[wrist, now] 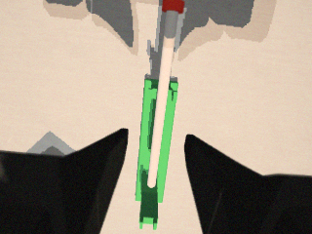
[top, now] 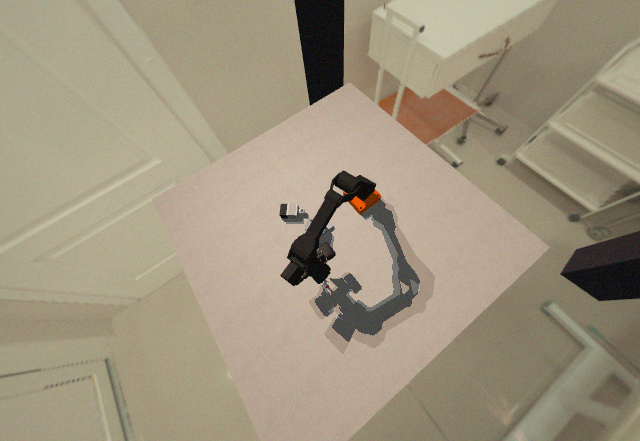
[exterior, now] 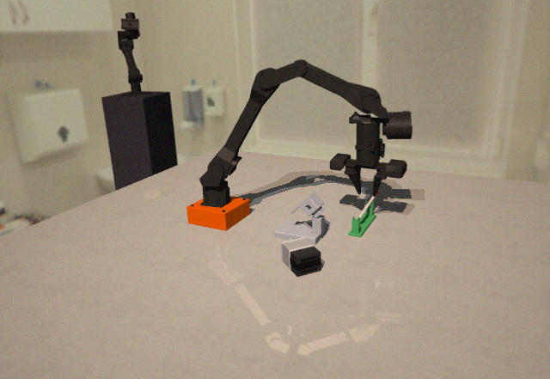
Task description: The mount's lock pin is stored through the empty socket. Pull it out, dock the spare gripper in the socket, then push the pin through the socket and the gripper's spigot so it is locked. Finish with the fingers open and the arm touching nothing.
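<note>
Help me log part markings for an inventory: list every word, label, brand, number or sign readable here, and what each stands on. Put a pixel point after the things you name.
No readable text in any view.
Orange base (top: pixel 370 201) (exterior: pixel 206 217): only small dark dots, no lettering.
White cart (top: pixel 480 7): reddish marks on its side, too blurred to read.
Wall dispenser (exterior: pixel 51 121): a dark mark, too blurred to make out.
</note>
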`<move>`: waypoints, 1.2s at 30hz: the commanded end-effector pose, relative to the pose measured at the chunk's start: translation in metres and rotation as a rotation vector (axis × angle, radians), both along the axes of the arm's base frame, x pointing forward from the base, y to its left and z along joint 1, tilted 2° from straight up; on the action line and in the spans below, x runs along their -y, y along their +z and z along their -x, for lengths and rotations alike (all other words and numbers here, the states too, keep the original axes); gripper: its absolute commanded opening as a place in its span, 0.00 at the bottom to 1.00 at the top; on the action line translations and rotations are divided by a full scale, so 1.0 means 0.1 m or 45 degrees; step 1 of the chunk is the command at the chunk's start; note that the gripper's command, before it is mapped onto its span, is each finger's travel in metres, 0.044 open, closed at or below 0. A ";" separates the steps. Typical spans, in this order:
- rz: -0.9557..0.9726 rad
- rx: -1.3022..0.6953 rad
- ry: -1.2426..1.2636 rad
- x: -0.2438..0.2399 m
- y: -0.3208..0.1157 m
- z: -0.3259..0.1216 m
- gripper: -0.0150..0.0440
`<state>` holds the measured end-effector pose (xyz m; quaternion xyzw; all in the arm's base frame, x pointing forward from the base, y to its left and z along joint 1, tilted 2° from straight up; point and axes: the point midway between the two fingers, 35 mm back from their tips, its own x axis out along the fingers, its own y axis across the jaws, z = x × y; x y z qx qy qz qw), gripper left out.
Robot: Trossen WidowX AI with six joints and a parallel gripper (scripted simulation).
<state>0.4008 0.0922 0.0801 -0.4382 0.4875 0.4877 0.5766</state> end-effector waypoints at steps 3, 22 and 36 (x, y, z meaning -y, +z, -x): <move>0.001 0.015 -0.004 0.00 -0.07 -0.02 0.56; 0.001 0.015 -0.004 0.00 -0.38 -0.04 0.56; 0.001 0.015 -0.004 0.00 -0.55 -0.03 0.56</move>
